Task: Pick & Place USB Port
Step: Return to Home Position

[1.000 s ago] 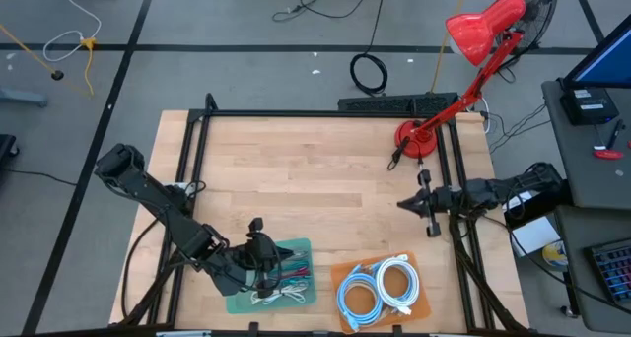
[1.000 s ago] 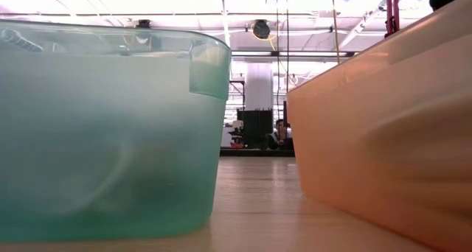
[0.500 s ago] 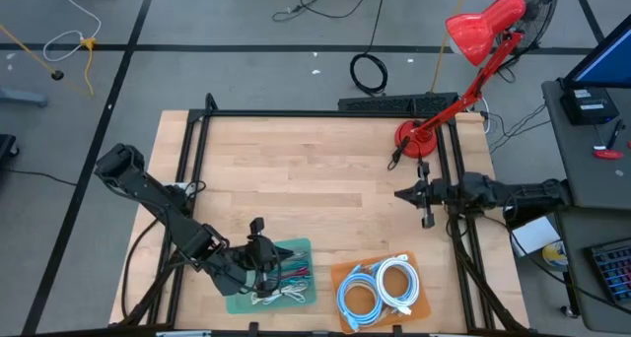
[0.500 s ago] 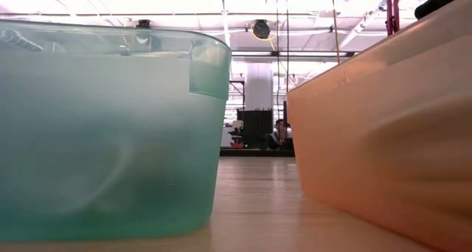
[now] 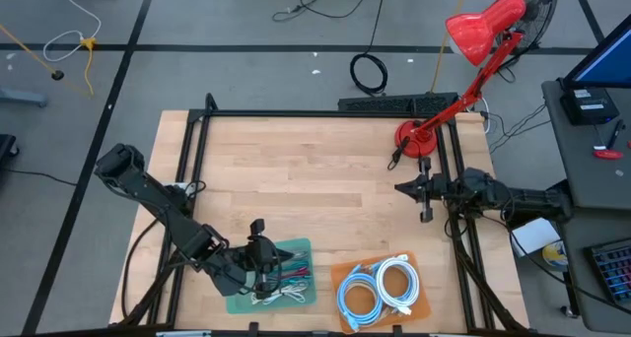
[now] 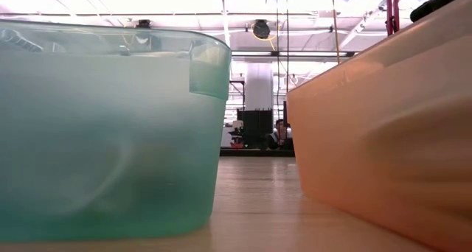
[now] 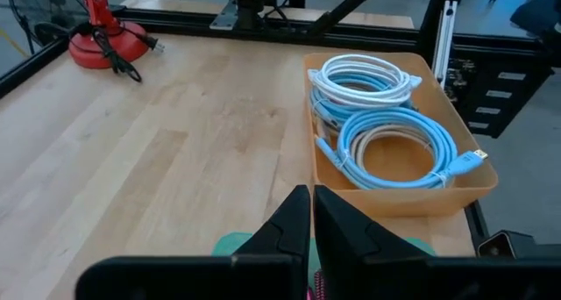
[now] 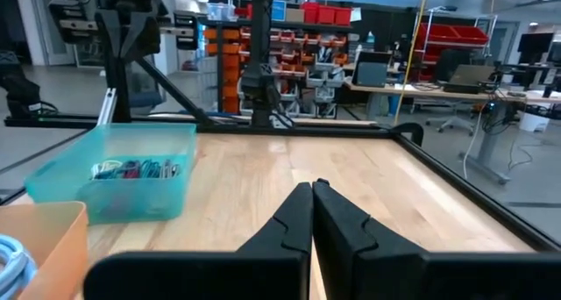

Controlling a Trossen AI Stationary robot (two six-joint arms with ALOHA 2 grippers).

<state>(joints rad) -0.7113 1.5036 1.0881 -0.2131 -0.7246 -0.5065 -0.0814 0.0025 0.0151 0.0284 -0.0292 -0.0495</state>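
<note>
A teal bin (image 5: 299, 246) with several coloured USB cables (image 8: 133, 169) stands at the table's near edge. To its right is an orange bin (image 5: 340, 276) with coiled white and blue cables (image 7: 379, 116). My left gripper (image 5: 266, 273) hangs over the teal bin, shut, pointing toward the orange bin. A bit of red (image 7: 319, 289) shows low between its fingers. My right gripper (image 5: 399, 189) is shut and empty. It floats level by the table's right edge and points toward the left. My left gripper hangs well above the cables in the teal bin. Its own fingers hide what lies under them, so I cannot tell whether it holds a cable.
A red desk lamp stands with its base (image 5: 419, 140) on the far right corner, its cord (image 7: 123, 59) trailing on the wood. A black frame (image 5: 296, 113) runs round the table. Bare wood lies between the bins and the far edge.
My right arm has swung its shut gripper a little toward the table's far edge. The gripper now points straight at the table's left side instead of slanting toward the near edge.
</note>
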